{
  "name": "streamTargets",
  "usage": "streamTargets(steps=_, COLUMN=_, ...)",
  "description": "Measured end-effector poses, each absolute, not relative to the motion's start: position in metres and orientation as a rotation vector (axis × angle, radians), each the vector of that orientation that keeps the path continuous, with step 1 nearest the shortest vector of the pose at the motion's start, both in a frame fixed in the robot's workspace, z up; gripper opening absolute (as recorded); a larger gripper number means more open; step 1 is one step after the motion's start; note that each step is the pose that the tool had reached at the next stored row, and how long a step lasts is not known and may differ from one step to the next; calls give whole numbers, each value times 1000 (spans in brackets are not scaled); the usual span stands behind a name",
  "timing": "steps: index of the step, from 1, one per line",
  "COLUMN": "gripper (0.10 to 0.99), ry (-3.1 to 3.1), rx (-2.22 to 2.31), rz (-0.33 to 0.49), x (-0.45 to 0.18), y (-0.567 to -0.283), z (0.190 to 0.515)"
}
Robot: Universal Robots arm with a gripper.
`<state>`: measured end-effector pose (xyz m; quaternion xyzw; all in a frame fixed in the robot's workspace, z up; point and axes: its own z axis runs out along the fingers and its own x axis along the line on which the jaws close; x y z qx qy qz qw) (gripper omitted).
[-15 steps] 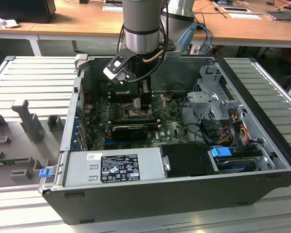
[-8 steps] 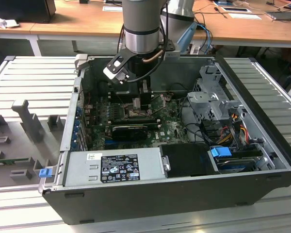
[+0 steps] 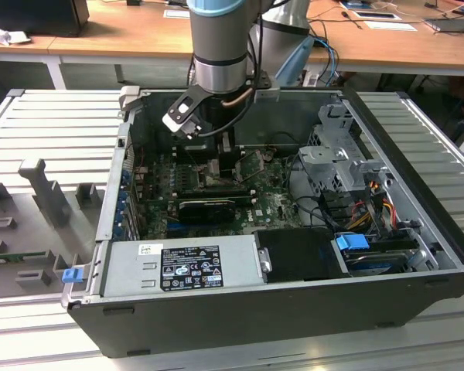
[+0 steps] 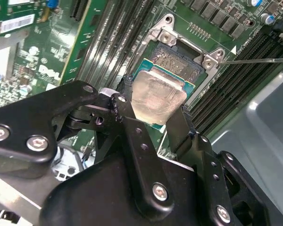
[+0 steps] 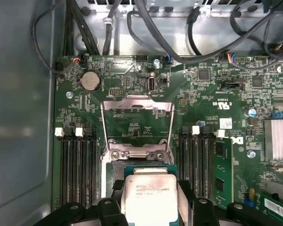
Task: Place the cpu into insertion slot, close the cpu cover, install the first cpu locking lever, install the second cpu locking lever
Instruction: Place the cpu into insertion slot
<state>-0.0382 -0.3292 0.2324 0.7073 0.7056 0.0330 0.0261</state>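
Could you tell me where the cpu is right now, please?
In both wrist views the cpu is held in the gripper at the insertion slot, between the two banks of memory slots.

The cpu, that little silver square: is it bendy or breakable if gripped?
Probably stiff: the cpu shows a flat metal lid. Likely light, being small and thin. Possibly slippery; the tool grips its edges.
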Motion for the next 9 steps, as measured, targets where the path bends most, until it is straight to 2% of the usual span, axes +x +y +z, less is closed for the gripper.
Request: streamTargets(steps=9, gripper=529, ry=2179, rx=2188, rz=102, x=-40, y=-325, z=222)
